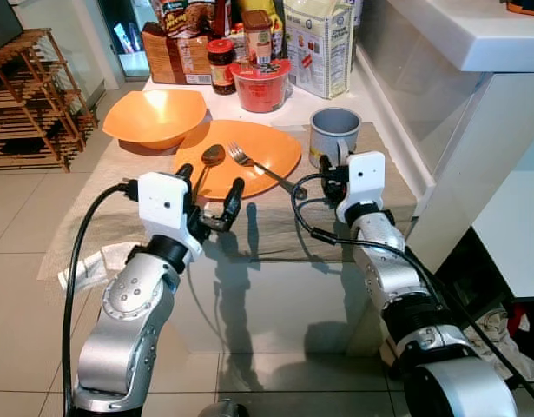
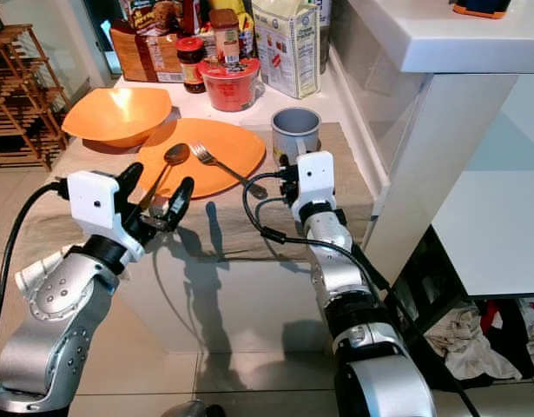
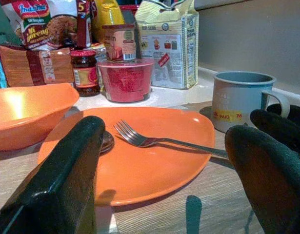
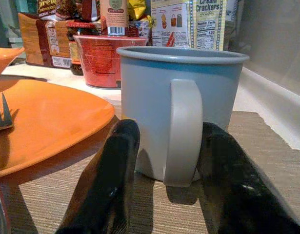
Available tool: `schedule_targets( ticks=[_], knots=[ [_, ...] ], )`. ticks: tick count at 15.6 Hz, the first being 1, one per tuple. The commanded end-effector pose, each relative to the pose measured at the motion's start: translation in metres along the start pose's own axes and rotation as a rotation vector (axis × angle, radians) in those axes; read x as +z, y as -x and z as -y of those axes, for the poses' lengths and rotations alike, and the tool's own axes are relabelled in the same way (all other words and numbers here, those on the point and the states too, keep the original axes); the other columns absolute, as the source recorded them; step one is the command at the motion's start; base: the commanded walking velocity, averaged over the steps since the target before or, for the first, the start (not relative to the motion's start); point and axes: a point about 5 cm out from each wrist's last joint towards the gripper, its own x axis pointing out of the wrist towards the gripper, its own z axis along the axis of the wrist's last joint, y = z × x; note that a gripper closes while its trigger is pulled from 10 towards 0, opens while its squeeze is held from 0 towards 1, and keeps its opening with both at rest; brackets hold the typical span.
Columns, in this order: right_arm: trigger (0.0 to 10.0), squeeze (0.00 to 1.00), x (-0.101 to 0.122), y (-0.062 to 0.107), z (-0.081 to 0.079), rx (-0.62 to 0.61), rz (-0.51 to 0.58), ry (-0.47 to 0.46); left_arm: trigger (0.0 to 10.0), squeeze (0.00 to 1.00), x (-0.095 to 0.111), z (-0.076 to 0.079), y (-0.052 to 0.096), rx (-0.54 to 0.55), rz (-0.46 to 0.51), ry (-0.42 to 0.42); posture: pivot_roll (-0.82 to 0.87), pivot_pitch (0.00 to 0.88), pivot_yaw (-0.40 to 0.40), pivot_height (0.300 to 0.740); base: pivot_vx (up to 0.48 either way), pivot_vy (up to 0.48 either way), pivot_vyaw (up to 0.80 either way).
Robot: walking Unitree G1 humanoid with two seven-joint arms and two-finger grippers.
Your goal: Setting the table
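Fingers of right gripper (image 4: 167,161) spread, straddling mug (image 4: 181,105) handle; left gripper (image 1: 210,193) wide by plate (image 1: 262,148). Next: close on handle.

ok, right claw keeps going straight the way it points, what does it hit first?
The grey mug. The right claw is open with one finger on either side of the mug's handle, so the handle looks to be the first contact, almost at once. Actual touch can't be confirmed.
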Motion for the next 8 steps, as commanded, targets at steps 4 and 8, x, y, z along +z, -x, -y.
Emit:
schedule_targets(
  ticks=[4, 8],
  knots=[
    [0.0, 0.00, 0.0004, 0.0033, -0.0013, 0.002, 0.016, -0.006, 10.0, 0.00, -0.0012, -0.0014, 0.0003, -0.002, -0.005, -0.016, 0.00, 0.000, 0.072, 0.740, 0.000, 0.000, 0.00],
    [0.0, 0.00, 0.0007, 0.0046, 0.0032, -0.005, 0.019, 0.006, 10.0, 0.00, -0.0018, 0.0002, -0.0016, -0.009, -0.006, -0.012, -0.01, 0.000, 0.074, 0.740, 0.000, 0.000, 0.00]
  ],
)
